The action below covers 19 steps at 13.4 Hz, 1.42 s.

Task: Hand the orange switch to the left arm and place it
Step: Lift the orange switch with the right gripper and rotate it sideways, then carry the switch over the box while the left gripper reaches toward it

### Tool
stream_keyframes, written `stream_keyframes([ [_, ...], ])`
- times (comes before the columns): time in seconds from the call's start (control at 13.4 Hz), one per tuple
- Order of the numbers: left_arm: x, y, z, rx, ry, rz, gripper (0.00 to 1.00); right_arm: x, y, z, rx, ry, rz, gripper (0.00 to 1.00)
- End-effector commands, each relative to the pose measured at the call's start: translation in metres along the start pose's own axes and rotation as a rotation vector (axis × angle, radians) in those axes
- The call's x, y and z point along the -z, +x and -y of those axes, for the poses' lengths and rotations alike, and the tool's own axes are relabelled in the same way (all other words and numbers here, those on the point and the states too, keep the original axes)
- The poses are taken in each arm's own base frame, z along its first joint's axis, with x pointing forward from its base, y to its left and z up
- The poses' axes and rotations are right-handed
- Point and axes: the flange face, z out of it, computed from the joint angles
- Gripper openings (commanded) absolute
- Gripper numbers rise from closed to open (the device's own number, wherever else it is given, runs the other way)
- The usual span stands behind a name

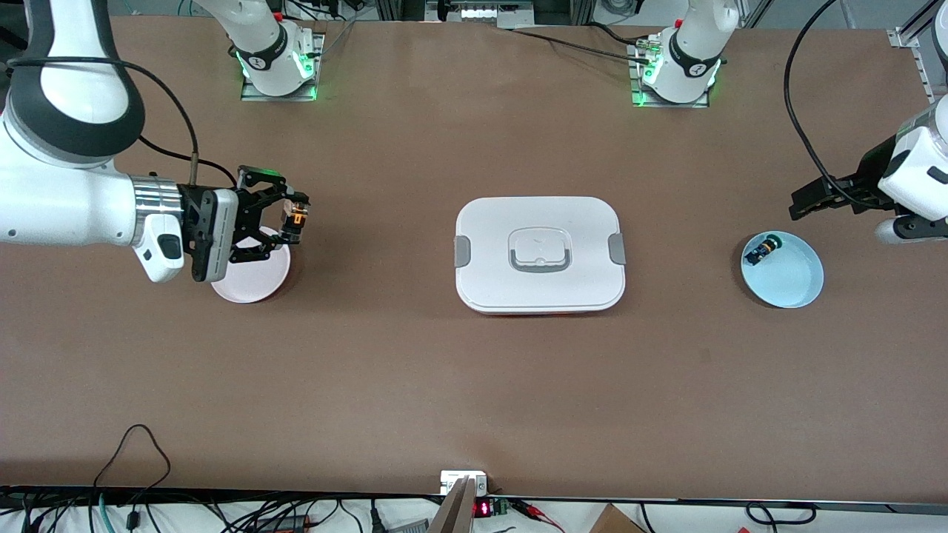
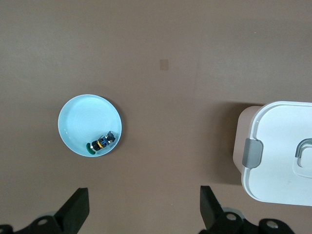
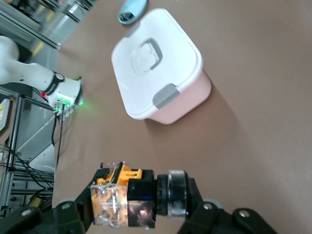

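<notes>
At the left of your front view, the right gripper (image 1: 285, 220) is clamped on the orange switch (image 1: 298, 218), holding it in the air over the edge of the pink plate (image 1: 250, 281). The box (image 1: 539, 254) sits at the frame's center, lid on. At the right edge, the left gripper (image 1: 803, 204) hangs with its jaws wide apart, above the blue plate (image 1: 792, 281), where 1 blue-bodied switch (image 1: 763, 249) lies.
</notes>
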Motion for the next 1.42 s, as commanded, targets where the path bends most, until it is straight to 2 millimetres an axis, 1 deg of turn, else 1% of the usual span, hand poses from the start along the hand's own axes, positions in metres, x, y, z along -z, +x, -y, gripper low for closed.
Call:
stream_keyframes([
  [0.0,0.006,0.004,0.001,0.012,0.008,-0.004,1.00,-0.005,-0.014,-0.009,0.109,0.085,-0.109,0.41],
  [0.07,0.006,0.004,0.000,0.010,0.008,-0.004,1.00,-0.008,-0.019,-0.010,0.142,0.122,-0.135,0.41],
  [0.15,0.005,0.004,0.002,0.013,0.008,-0.003,1.00,-0.009,-0.024,-0.016,0.170,0.137,-0.162,0.41],
  [0.3,0.002,0.006,0.003,0.012,0.012,0.001,1.00,-0.011,-0.028,-0.019,0.231,0.159,-0.237,0.40],
  [0.45,0.003,0.005,-0.002,0.002,0.016,-0.001,1.00,-0.018,-0.028,-0.019,0.270,0.205,-0.340,0.40],
  [0.67,0.005,0.005,-0.004,-0.004,0.015,-0.007,1.00,-0.028,-0.022,-0.024,0.327,0.230,-0.454,0.39],
  [0.75,0.012,0.005,-0.004,-0.001,0.014,-0.019,1.00,-0.031,-0.023,-0.027,0.332,0.236,-0.473,0.39],
  [0.82,0.013,0.005,-0.007,-0.005,0.013,-0.022,1.00,-0.031,-0.024,-0.029,0.334,0.242,-0.497,0.39],
  [0.97,0.018,0.005,-0.007,-0.002,0.010,-0.031,1.00,-0.039,-0.025,-0.032,0.348,0.291,-0.541,0.39],
  [1.04,0.023,0.005,-0.005,0.001,-0.011,-0.040,1.00,-0.046,-0.025,-0.036,0.354,0.298,-0.560,0.39],
  [1.12,0.021,0.005,-0.006,-0.003,-0.051,-0.030,1.00,-0.053,-0.023,-0.039,0.349,0.306,-0.580,0.39],
  [1.19,0.005,0.012,-0.014,-0.008,-0.097,0.005,1.00,-0.059,-0.019,-0.039,0.343,0.314,-0.599,0.39],
  [1.27,0.006,0.009,-0.020,-0.012,-0.100,0.005,1.00,-0.066,-0.011,-0.035,0.343,0.326,-0.622,0.39],
  [1.34,0.005,0.007,-0.030,-0.028,-0.108,0.014,1.00,-0.073,-0.004,-0.035,0.334,0.329,-0.646,0.39],
])
